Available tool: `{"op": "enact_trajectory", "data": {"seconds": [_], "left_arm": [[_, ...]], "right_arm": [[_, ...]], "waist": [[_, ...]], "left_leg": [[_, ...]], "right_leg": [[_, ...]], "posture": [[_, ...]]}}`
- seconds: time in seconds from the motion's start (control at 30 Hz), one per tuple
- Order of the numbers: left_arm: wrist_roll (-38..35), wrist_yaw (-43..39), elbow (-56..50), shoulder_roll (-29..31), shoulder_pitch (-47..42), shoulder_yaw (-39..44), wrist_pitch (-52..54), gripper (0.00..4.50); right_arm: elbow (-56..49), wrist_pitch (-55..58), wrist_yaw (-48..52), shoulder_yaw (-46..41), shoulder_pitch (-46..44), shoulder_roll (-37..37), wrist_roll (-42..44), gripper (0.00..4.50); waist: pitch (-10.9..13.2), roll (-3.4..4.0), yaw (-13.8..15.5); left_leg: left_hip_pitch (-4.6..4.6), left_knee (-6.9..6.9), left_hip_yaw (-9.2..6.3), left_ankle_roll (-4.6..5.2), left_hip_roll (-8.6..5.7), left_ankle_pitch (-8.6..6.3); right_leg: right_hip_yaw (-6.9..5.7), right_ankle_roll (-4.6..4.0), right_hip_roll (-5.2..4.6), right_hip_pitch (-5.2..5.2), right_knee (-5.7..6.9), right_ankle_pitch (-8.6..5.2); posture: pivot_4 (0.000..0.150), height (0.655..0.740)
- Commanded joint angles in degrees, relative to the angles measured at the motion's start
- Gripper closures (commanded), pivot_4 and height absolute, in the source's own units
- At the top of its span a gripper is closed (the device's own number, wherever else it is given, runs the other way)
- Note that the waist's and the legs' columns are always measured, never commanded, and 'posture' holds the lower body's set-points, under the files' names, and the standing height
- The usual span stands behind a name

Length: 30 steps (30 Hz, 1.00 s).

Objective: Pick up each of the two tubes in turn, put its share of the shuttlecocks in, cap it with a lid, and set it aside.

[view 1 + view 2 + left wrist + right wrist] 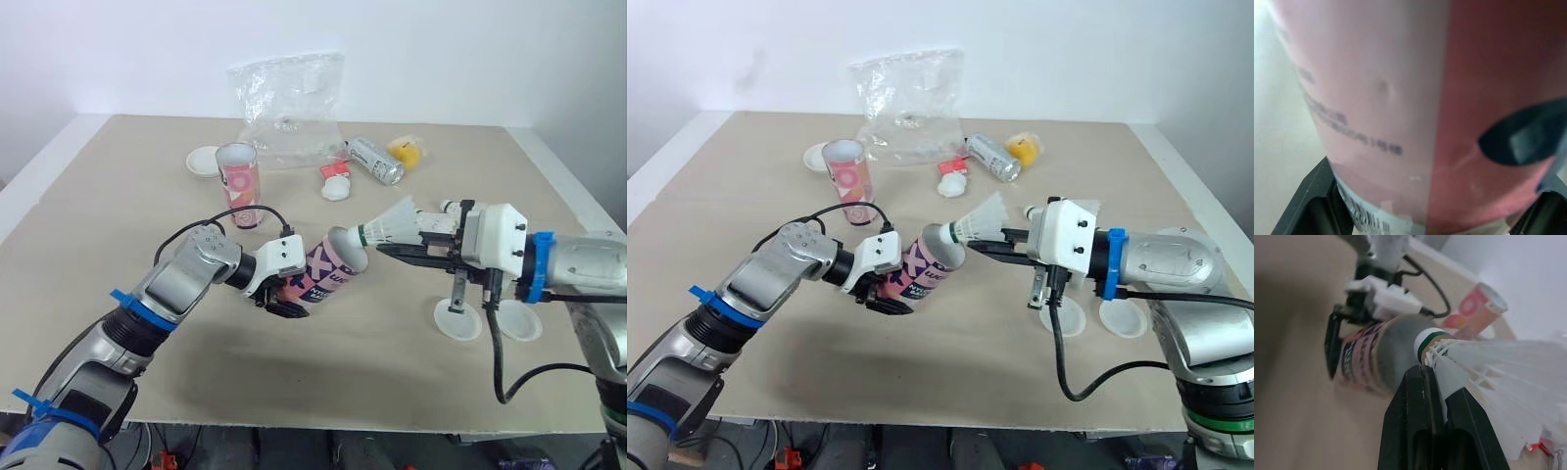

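A: status?

B: mid-load on tube 1. My left gripper [281,297] has its fingers closed round the pink-and-purple printed cardboard tube [328,269], held off the beige table [98,245] near centre, tipped over w/ the open mouth facing right.

A: right arm?

B: right gripper [1436,382] is pinched tight on a white feather shuttlecock [392,225], just behind the green-banded cork. Cork is at the tube mouth, feathers trail right. Looks lined up, not inside yet.

A: how many already in?

B: can't tell, no view down the bore.

A: tube 2?

B: second pink cardboard tube [239,186] stands upright far left of centre, open, uncapped, nothing touching it.

A: lids?

B: two flat white round lids [458,320] lie on the table near right, under my right arm, and another white lid [204,160] sits far left, just beside tube 2. None fitted.

A: so remaining?

B: my read: early. Push this one in, rest of its share, cap, set aside, then the whole cycle on tube 2. Clear crumpled plastic bag [289,108] sits at the far side, out of the way.
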Motion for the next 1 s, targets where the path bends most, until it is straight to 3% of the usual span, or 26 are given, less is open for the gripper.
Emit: {"op": "enact_trajectory", "data": {"seconds": [0.03, 0.33, 0.43, 0.47, 0.5, 0.57, 0.6, 0.7, 0.8, 1.0], "left_arm": [[0.33, -0.28, -0.85, -0.22, -1.66, 0.18, -0.59, 1.15], [0.29, 0.36, -2.44, -0.56, -1.07, 0.53, 0.65, 1.15], [0.21, 0.67, -2.8, -0.4, -0.69, 0.64, 0.88, 1.15], [0.17, 0.75, -2.94, -0.3, -0.55, 0.65, 0.94, 1.15], [0.14, 0.84, -3.06, -0.21, -0.43, 0.64, 0.99, 1.15], [0.12, 0.94, -3.2, -0.11, -0.28, 0.6, 1.05, 1.15], [0.12, 0.97, -3.24, -0.09, -0.22, 0.57, 1.05, 1.15], [0.13, 0.96, -3.31, -0.09, -0.19, 0.48, 1.06, 1.15], [0.34, 0.7, -3.07, -0.02, -0.24, 0.17, 0.73, 1.15], [1.39, -0.28, -2.85, 0.64, -0.49, -1.19, -0.87, 1.15]], "right_arm": [[1.87, -3.71, 3.32, 1.1, -2.83, -1.14, -0.93, 4.41], [6.89, -7.1, 7.5, 7.65, -8.73, 0.86, -3.07, 4.41], [7.23, -6.61, 7.46, 8.04, -9.66, 1.91, -2.48, 3.58], [7.16, -6.44, 7.37, 7.97, -9.84, 2.23, -2.26, 3.19], [6.98, -5.94, 7.11, 7.83, -10.06, 2.61, -1.82, 2.5], [6.47, -4.6, 6.52, 7.4, -10.39, 3.13, -0.76, 2.07], [6.08, -3.66, 6.26, 7.03, -10.44, 3.26, -0.05, 1.25], [4.91, 0.22, 4.12, 4.32, -9.71, 3.59, 3.24, 0.04], [4.16, 6.76, -1.42, -2.88, -6.02, 3.59, 8.96, 0.04], [-2.88, 19.05, -20.37, -20.07, 10.37, 9.13, 17.29, 0.04]], "waist": [[0.0, 0.0, -0.01], [0.08, 0.03, 0.04], [0.09, 0.03, 0.06], [0.12, 0.07, 0.07], [0.12, 0.07, 0.07], [0.12, 0.06, 0.08], [0.12, 0.06, 0.08], [0.12, 0.06, 0.09], [0.12, 0.06, 0.19], [0.12, 0.05, 0.83]], "left_leg": [[0.0, 0.0, 0.0, 0.0, 0.0, 0.0], [-0.03, 0.0, 0.0, -0.02, 0.0, -0.01], [-0.04, 0.0, -0.01, -0.02, -0.01, -0.02], [-0.04, 0.0, -0.01, -0.02, -0.01, -0.02], [-0.04, 0.0, -0.01, -0.02, -0.01, -0.02], [-0.04, 0.01, -0.02, -0.02, -0.01, -0.02], [-0.03, 0.01, -0.02, -0.02, -0.01, -0.02], [-0.04, 0.01, -0.02, -0.02, -0.01, -0.02], [-0.05, 0.0, -0.04, -0.02, -0.01, -0.02], [-0.08, 0.0, -0.16, -0.01, -0.11, -0.03]], "right_leg": [[0.0, 0.0, 0.0, -0.01, 0.0, 0.0], [0.0, 0.04, 0.0, -0.01, 0.0, -0.03], [0.0, 0.08, 0.0, -0.01, 0.0, -0.02], [0.0, 0.08, 0.0, -0.01, 0.01, -0.01], [0.0, 0.08, 0.0, -0.01, 0.01, -0.01], [-0.01, 0.07, 0.0, 0.0, 0.01, -0.01], [-0.01, 0.06, 0.0, 0.0, 0.01, -0.01], [-0.01, 0.07, 0.0, 0.0, 0.01, -0.01], [-0.01, 0.17, 0.0, 0.01, 0.02, 0.04], [-0.03, 0.27, -0.04, 0.07, 0.03, 0.04]], "posture": [[0.15, 0.74], [0.15, 0.74], [0.15, 0.74], [0.15, 0.74], [0.15, 0.74], [0.15, 0.74], [0.15, 0.74], [0.15, 0.74], [0.15, 0.74], [0.15, 0.74]]}}
